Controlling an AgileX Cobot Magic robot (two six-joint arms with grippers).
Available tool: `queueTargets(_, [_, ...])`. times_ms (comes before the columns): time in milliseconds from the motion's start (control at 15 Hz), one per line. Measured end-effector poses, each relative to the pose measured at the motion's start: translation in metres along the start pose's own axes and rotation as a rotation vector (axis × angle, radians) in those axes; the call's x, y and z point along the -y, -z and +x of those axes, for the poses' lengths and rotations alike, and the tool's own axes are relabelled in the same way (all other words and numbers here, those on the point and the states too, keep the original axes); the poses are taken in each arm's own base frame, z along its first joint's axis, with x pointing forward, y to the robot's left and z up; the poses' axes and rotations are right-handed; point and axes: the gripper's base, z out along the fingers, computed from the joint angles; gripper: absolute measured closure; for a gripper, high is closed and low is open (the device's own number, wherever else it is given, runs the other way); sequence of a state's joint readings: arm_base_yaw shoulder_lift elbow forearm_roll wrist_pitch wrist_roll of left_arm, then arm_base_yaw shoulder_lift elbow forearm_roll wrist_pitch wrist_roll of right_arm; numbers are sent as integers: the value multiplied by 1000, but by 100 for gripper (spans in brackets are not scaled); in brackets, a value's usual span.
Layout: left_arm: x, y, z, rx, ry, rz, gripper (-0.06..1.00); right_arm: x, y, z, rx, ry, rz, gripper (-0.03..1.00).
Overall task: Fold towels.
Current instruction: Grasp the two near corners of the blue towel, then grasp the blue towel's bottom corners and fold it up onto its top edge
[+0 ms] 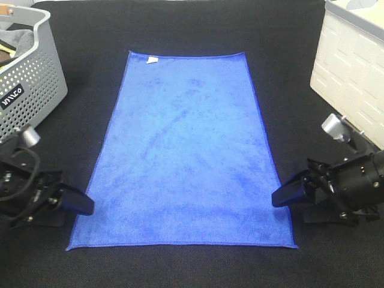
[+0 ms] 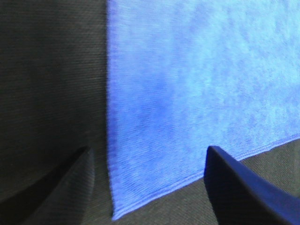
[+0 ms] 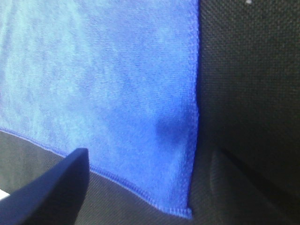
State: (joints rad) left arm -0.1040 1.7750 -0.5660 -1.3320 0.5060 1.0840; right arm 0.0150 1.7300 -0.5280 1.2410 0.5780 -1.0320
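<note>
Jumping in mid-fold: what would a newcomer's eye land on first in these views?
The bright royal-blue rectangular microfibre towel dominates, spread flat and unfolded on the black fabric surface, small white tag at its far-left corner. The left claw and right claw sit open beside its two near corners, holding nothing. A perforated grey plastic basket stands far left, a white plastic crate far right.

A: Item at upper left of the high view?
B: Grey perforated basket [image 1: 37, 77], with a small black label [image 1: 12, 96] on its wall and grey cloth [image 1: 23, 39] inside.
A: Upper right?
B: Off-white slotted crate [image 1: 351, 72], partly cut off by the frame edge.
A: Beneath both?
B: Black woven table cover [image 1: 192, 24], its weave plain in both wrist views.
</note>
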Motion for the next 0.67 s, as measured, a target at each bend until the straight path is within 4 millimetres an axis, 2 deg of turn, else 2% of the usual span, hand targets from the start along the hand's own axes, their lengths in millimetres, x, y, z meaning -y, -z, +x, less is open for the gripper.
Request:
queueTargets(200, [3,-14,-1,-25,-9,-21,30,0,-15,-4,-31,8,-8,28])
queueTargets(467, [10,-31,-17,-58,53,93,32,-29,-43,-17,-76,61,-50,31])
queueTargets(533, [11,-34,-19,-63,57,105,37,-30,-46,-18,-79,45,-51,35])
queueTargets(667, [8,-37,-20,-69,64,96,57,-27,-47,-19,-74,25,-31,51])
